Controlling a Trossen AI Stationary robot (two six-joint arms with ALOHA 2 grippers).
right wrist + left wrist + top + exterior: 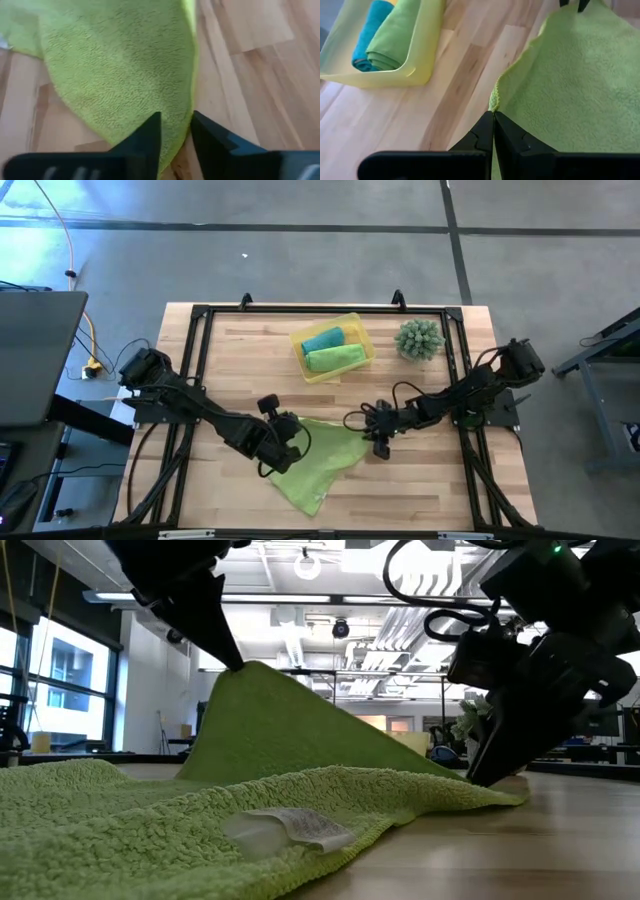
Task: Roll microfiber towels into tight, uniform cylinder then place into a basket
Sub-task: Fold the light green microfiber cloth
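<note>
A lime-green towel (315, 460) lies spread on the worktop (420, 480), on the near side of the yellow basket (352, 324), well apart from it. The left gripper (285, 423) reaches in from the towel's left, its fingers (485, 131) pinched shut on the towel's edge and lifting it into a peak. The right gripper (381, 445) angles down from the right at the towel's opposite corner, its fingers (147, 134) straddling the hem with a narrow gap between them. In the basket rest a rolled teal towel (322, 340) and a rolled green towel (335, 358).
</note>
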